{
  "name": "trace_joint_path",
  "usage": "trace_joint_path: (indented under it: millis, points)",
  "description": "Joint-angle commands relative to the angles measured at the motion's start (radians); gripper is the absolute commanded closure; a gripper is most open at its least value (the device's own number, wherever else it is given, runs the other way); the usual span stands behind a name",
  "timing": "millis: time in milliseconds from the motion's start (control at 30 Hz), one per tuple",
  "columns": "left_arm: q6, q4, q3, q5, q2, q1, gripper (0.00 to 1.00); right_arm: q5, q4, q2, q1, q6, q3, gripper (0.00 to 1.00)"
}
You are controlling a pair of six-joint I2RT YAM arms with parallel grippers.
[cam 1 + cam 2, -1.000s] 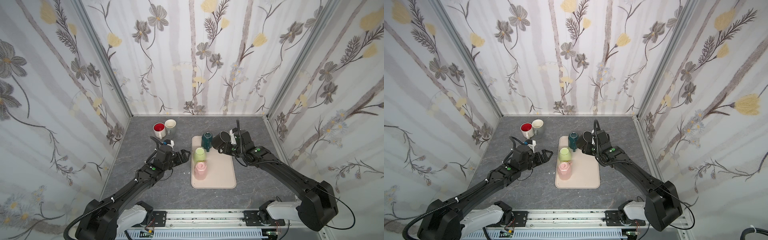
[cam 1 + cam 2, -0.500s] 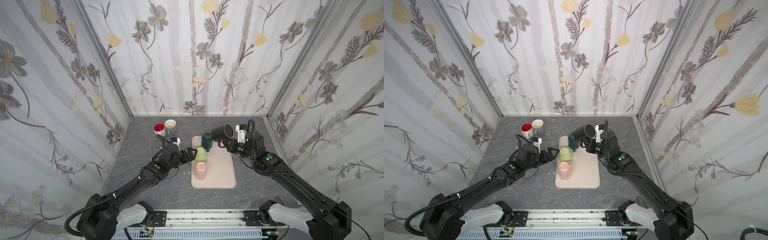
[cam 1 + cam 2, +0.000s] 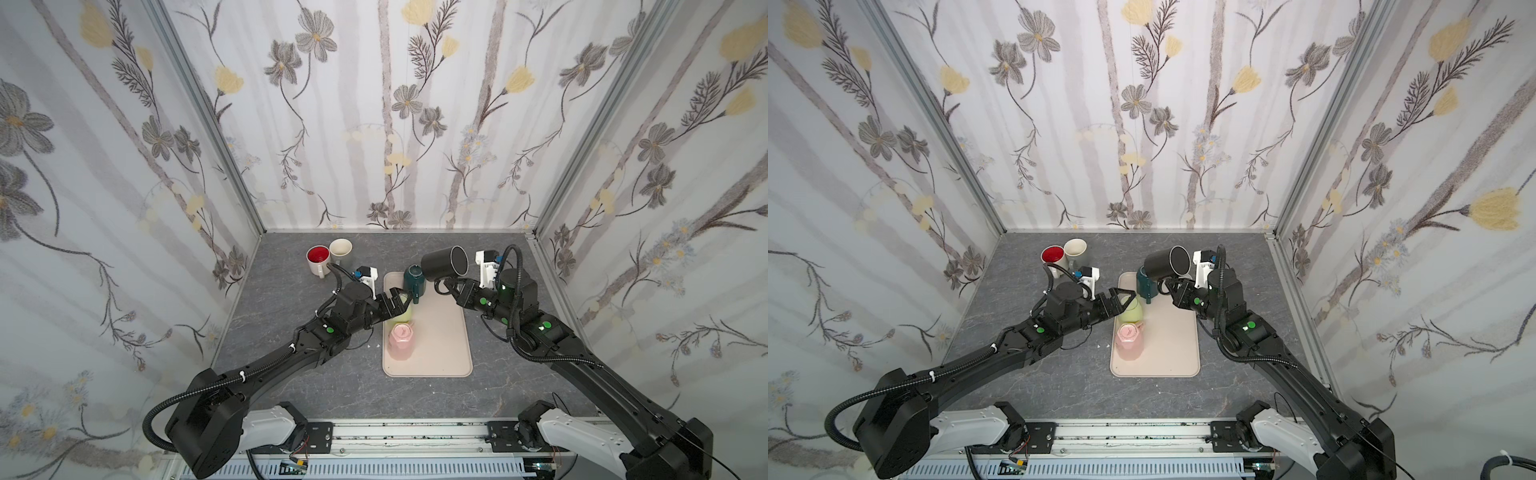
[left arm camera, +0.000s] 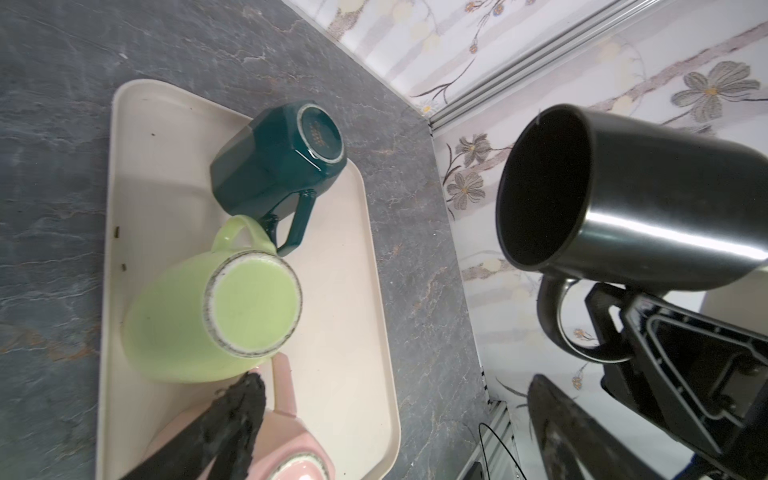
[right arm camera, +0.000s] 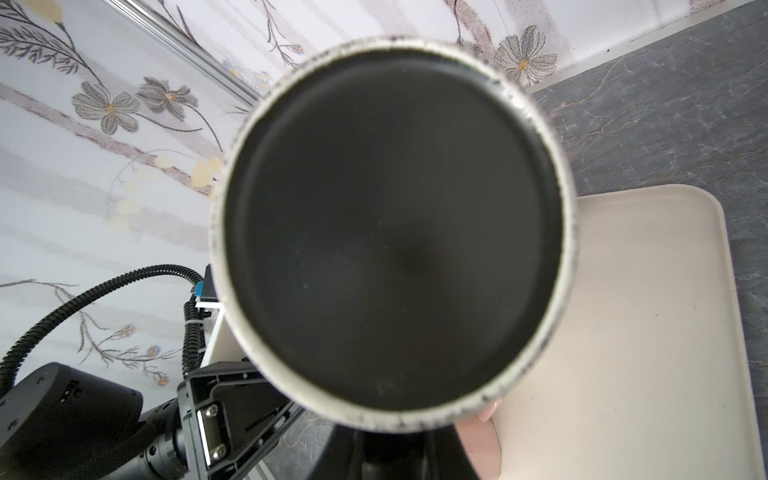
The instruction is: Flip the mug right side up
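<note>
The black mug [image 3: 442, 265] is off the desk [image 3: 291, 299] and up in the air, roughly above the far right corner of the tray [image 3: 440, 332]. It lies on its side: the mouth points toward the left side of the desk and the pale-ringed base toward the right wall. The right gripper [image 3: 449, 288] is pinched tight on the handle [image 4: 557, 320], which hangs below the body. The base fills the right wrist view.

The left gripper [image 3: 402, 302] is spread wide and holds nothing. It hovers at the tray's left edge, just over the light green mug [image 4: 216, 316].

I'd call the job about half done. The mug is lifted and tipped to level, but its mouth is not yet facing up. What's left, as I see it, is the rest of the turn, then setting it down on its base and letting go.

On the tray, the light green mug, a dark green mug [image 3: 414, 279] at the far left corner and a pink mug [image 3: 401, 340] by the left edge all stand bottom up. Two more, one red inside [image 3: 317, 257] and one cream [image 3: 340, 249], stand mouth up near the far left of the desk. If the three on the tray count too, there is a good deal more to do.
</note>
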Motion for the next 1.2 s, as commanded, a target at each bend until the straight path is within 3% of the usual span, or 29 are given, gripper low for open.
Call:
trace_joint_path:
  millis: [0, 433, 867, 1167]
  points:
    - [-0.025, 0.096, 0.005, 0.027, -0.001, -0.007, 0.00, -0.019, 0.168, -0.007, 0.002, 0.013, -0.002, 1.00]
    - [-0.092, 0.280, -0.006, 0.125, 0.012, -0.023, 0.00, -0.057, 0.321, -0.027, 0.006, 0.045, -0.056, 1.00]
    - [-0.118, 0.401, 0.046, 0.164, 0.117, -0.037, 0.00, -0.092, 0.404, -0.019, 0.016, 0.083, -0.076, 1.00]
    - [-0.204, 0.572, 0.077, 0.190, 0.205, -0.037, 0.00, -0.110, 0.440, -0.016, 0.026, 0.114, -0.087, 1.00]
